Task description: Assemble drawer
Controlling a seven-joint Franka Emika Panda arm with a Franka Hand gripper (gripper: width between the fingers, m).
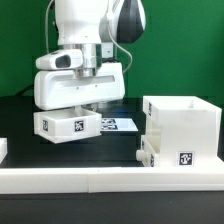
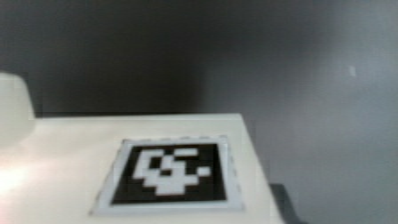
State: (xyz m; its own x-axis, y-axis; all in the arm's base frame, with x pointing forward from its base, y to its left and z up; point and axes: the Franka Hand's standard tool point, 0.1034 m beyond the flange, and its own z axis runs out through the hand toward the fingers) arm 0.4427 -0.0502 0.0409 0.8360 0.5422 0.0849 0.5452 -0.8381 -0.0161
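White tagged tray [image 1: 68,123] lifted; shell [image 1: 183,130] upright at right.

A white plastic shallow tray [image 1: 66,123] bearing a black-and-white square tag is held up off the table in the white robot arm's two-finger gripper [image 1: 88,103]. Just behind the tray, a thin flat white marker board [image 1: 118,125] is lying on the black table [image 1: 115,150]. On the exterior view's right, a tall white cube-like plastic shell [image 1: 182,130] is standing upright, a tag showing on its front. A long low white border rail [image 1: 100,180] is running along the front edge.
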